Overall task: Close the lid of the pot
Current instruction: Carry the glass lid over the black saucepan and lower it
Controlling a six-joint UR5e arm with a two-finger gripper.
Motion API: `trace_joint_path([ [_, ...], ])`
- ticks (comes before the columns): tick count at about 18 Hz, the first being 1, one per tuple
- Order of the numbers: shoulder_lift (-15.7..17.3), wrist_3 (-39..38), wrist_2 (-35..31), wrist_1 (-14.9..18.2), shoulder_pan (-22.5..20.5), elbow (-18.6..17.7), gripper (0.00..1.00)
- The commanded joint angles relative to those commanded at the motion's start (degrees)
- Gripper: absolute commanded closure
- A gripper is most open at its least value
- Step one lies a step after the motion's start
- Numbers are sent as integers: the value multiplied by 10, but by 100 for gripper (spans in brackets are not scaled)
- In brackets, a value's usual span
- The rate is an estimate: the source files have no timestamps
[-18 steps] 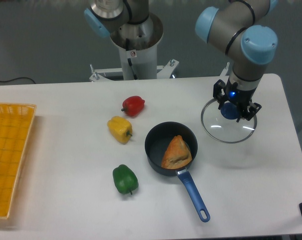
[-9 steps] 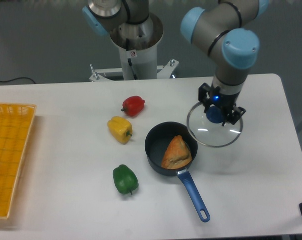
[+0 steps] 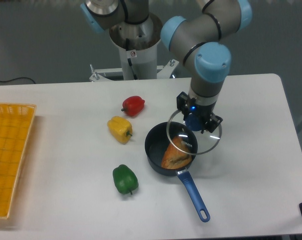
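- Fixed camera: showing the two-finger gripper (image 3: 197,121) clamped on the blue knob of the round clear glass lid (image 3: 195,138).
- Having shifted left, now overlapping the right rim of the small dark saucepan (image 3: 167,148) with its long blue handle.
- Still needing centring, then lowering.

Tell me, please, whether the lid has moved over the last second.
Yes. The lid has travelled left toward the pot, now overlapping its right rim.

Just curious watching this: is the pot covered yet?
Not yet. The lid hangs from the gripper, overlapping only the pot's right side; the food inside still shows.
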State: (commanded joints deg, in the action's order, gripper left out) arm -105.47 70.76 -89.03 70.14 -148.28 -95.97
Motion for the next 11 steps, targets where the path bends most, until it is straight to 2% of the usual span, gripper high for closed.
trace_joint_path([
  [4, 0, -20, 2, -39, 8, -23, 35],
  [11, -5, -40, 3, -51, 20, -25, 36],
])
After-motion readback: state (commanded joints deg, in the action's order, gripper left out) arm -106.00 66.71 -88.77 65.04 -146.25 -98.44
